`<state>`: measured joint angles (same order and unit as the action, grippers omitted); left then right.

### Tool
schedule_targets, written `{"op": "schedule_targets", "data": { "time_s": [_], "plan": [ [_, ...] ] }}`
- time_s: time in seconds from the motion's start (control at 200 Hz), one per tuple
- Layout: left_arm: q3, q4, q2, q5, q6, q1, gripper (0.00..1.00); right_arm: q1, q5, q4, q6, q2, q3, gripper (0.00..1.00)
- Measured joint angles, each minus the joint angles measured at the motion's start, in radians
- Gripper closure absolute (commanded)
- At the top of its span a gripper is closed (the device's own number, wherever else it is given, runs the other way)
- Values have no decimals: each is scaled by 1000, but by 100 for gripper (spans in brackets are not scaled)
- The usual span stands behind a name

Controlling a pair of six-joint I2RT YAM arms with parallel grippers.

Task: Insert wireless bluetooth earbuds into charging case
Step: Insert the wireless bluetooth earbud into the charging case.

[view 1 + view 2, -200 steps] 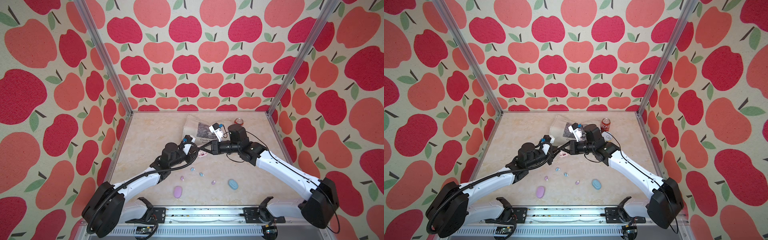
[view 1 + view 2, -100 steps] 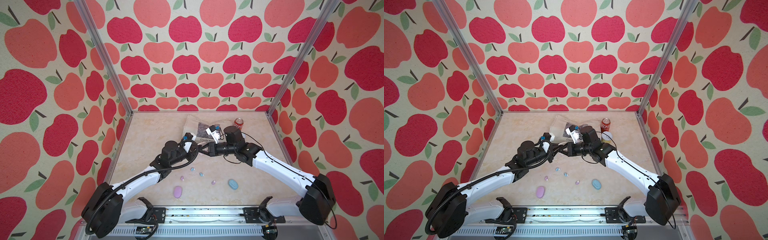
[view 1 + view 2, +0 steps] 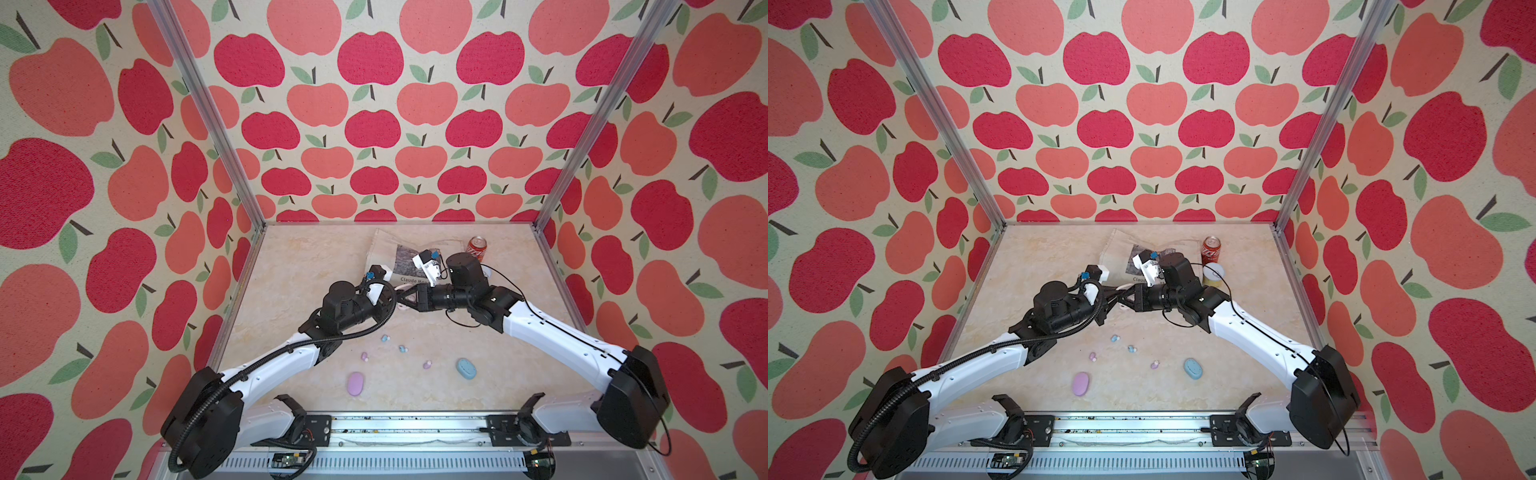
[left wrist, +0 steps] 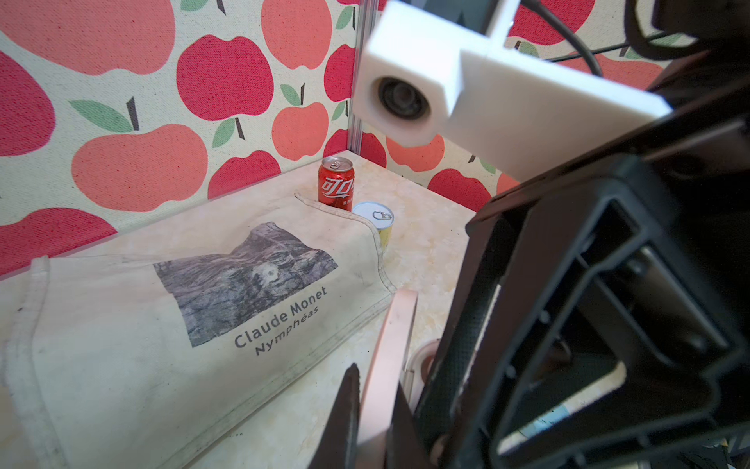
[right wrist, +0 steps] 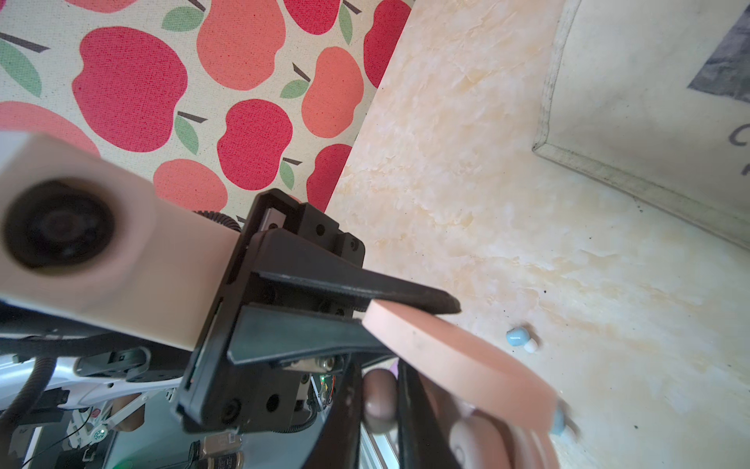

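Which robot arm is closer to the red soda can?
Right. The right arm has its wrist close beside the red soda can; the left arm is farther away, beyond the pink case.

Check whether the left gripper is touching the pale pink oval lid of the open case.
Touching. The right wrist view shows the left gripper clamped on the pale pink oval lid, a jaw against each face, no gap.

Apple-print fabric walls in red and coral enclose the cell on three sides, joined by aluminium corner posts. The tabletop is pale cream, marble-patterned.
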<state>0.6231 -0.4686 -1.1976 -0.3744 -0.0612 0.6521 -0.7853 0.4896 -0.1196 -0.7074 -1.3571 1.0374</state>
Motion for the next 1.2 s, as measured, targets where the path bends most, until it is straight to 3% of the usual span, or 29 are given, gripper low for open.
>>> {"op": "schedule_targets", "data": {
  "time_s": [0.555, 0.93, 1.201],
  "plan": [
    [12, 16, 0, 1, 0, 0, 100, 0, -15, 15, 0, 0, -11, 84],
    [12, 32, 0, 1, 2, 0, 100, -5, -36, 15, 11, 0, -11, 66],
    [12, 41, 0, 4, 4, 0, 100, -7, -36, 15, 16, 0, -9, 61]
  ]
}}
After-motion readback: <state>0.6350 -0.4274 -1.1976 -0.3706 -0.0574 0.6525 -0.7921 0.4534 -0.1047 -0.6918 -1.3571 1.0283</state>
